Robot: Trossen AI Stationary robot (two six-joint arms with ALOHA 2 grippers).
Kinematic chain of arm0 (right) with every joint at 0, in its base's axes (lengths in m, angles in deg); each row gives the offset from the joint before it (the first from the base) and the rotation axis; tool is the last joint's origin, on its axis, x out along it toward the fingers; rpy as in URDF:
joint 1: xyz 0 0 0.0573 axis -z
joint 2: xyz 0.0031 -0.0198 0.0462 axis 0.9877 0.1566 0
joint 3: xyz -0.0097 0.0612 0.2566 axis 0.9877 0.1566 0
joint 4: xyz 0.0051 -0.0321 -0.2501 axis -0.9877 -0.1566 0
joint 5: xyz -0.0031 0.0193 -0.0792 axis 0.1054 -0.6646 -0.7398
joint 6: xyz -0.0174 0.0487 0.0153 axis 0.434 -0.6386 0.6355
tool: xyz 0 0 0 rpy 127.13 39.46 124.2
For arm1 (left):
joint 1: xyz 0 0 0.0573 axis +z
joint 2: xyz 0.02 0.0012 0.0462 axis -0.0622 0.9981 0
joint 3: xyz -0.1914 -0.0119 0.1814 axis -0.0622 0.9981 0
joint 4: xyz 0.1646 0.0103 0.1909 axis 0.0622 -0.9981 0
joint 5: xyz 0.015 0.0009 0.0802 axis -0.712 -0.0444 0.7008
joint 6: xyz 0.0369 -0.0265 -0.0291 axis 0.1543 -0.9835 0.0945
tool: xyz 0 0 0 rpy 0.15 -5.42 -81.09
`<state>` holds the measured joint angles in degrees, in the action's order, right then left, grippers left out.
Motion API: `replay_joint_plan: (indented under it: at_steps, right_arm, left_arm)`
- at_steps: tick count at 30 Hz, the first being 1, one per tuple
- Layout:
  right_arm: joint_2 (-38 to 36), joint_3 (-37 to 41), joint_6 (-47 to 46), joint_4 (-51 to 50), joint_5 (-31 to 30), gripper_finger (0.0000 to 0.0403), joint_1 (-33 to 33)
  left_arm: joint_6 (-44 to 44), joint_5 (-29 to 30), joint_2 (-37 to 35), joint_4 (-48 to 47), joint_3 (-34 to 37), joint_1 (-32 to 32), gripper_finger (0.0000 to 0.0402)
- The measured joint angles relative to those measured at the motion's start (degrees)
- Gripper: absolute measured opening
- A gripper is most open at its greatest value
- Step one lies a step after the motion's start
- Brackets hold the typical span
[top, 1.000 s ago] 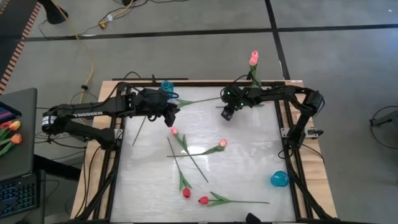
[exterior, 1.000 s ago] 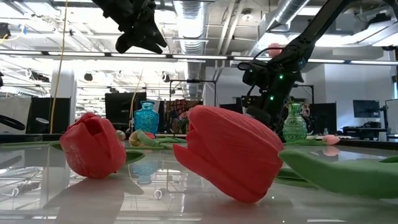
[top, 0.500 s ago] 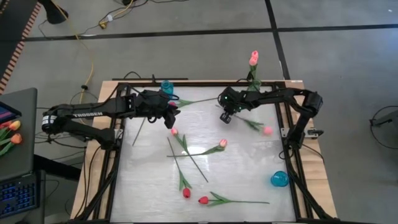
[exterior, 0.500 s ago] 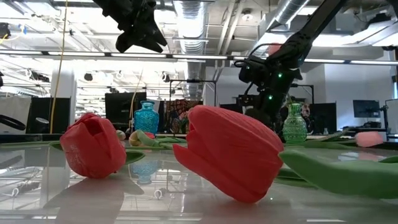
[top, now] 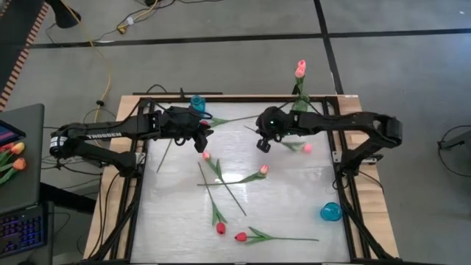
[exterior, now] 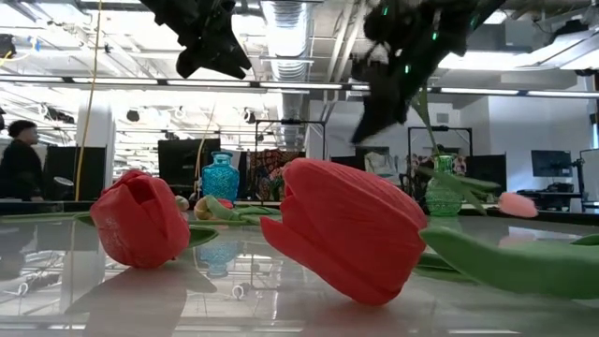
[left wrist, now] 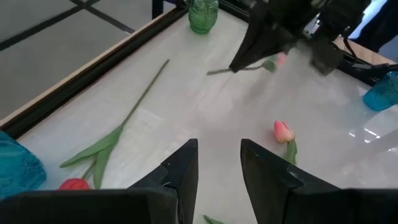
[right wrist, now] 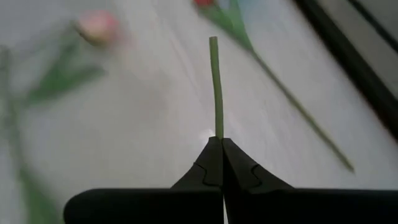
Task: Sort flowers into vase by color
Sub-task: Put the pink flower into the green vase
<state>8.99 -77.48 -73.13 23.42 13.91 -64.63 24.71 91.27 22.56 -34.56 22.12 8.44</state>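
On the left, beyond the pale glossy table (top: 176, 213), a laptop (top: 22, 177) sits on a side desk; a person (exterior: 19, 159) stands in the room behind. The left gripper (top: 202, 138) hangs over the far-left table near a blue vase (top: 197, 102), fingers parted, holding nothing. Loose flowers (top: 221, 177) lie across the middle. The right gripper (top: 263, 143) is clamped on a pink tulip (top: 307, 148) by its stem, lifted. Behind it stands a green vase (exterior: 444, 190); another blue vase (top: 330, 212) sits near-right.
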Motion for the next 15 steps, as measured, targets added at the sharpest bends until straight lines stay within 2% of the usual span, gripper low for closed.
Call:
replay_joint_plan:
  at_steps: [8,15]
  right_arm:
    - [-4.8,-2.5,0.0,0.9,0.8,0.0017,-5.5]
    - [-5.2,-5.4,-0.9,0.9,0.8,0.0018,-9.1]
  left_arm:
    - [-0.6,-2.4,0.6,5.4,0.0,-0.8,0.0107]
    - [-2.8,-3.7,4.6,13.7,0.0,-2.5,0.0108]
